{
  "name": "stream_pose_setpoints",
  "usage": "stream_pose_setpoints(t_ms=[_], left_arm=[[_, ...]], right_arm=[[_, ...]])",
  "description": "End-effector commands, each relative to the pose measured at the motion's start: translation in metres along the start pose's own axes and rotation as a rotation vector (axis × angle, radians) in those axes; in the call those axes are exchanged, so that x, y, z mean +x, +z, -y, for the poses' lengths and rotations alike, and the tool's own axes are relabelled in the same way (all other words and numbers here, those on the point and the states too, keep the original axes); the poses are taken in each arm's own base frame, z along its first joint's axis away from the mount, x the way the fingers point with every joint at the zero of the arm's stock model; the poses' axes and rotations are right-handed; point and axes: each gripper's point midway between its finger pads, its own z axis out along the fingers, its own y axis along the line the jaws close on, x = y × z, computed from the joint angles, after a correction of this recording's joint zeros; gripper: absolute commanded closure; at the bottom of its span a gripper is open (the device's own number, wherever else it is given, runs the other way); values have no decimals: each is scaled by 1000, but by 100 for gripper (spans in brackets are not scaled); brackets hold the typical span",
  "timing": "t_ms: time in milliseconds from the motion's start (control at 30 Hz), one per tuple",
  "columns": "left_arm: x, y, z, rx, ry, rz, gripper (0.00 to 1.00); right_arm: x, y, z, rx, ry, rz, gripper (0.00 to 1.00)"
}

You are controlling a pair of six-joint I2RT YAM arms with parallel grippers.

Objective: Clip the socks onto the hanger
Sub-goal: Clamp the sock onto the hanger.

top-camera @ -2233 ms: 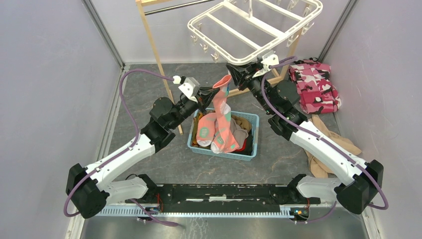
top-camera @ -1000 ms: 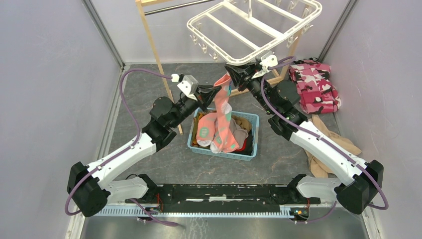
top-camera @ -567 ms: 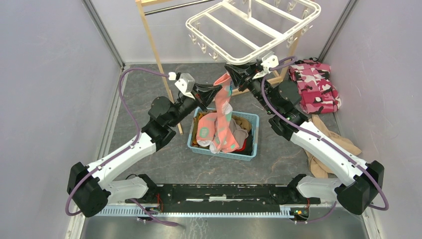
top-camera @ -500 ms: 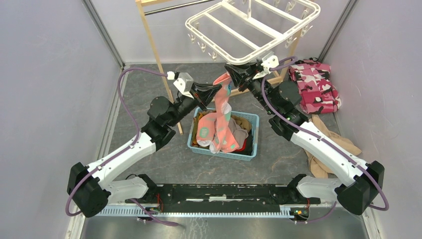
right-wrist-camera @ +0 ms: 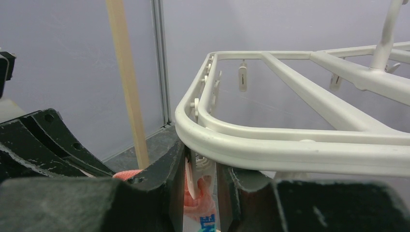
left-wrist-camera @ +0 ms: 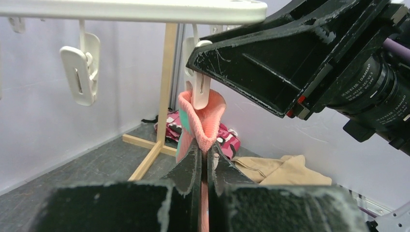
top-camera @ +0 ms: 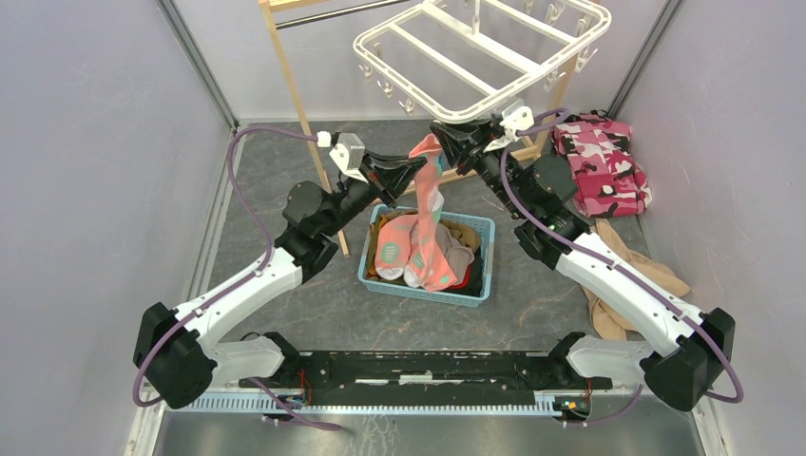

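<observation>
Nothing clipped yet: left gripper (left-wrist-camera: 204, 151) clamps 1 pink sock (left-wrist-camera: 203, 123) up at the clip (left-wrist-camera: 199, 89) that the right gripper (right-wrist-camera: 200, 170) squeezes; rest sit in basket (top-camera: 428, 294).

Both arms raised and reaching inward, fingertips nearly meeting. Left gripper (top-camera: 415, 163) clamped on pink sock (top-camera: 430, 195) cuff. Right gripper (top-camera: 447, 133) jaws pinch a hanger clip (right-wrist-camera: 194, 176).

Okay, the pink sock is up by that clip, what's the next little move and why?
Probably nudge the left pincer up slightly. It is shut on the sock, whose cuff only just meets the tip of the clip that the right pincer squeezes under the hanger rim. Seated deeper, the clip could bite.
</observation>
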Motion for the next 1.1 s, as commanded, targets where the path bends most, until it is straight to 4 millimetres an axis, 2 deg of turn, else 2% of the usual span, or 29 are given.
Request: stream_pose_setpoints(t_ms=[0,400,500,667,767,1000,1067], left_arm=[[-19,6,11,55,-28,57,98],[-33,8,16,87,-96,132,98],[-29,9,14,83,-102,122,98],[-21,9,11,69,-109,106,98],[-20,9,9,65,-110,102,98],[-19,10,9,60,-114,94,94],[-19,9,7,48,-119,89,81]], right_arm=[[-17,-2,-3,-15,8,51,100],[-9,-3,-3,-18,-3,25,99],[-13,-4,-3,-24,-3,35,84],[-22,-7,-6,-44,-8,56,53],[-27,-9,-6,-52,-18,64,40],[-30,-21,-7,-75,-40,30,19],[-29,-27,-8,-91,-71,9,14]])
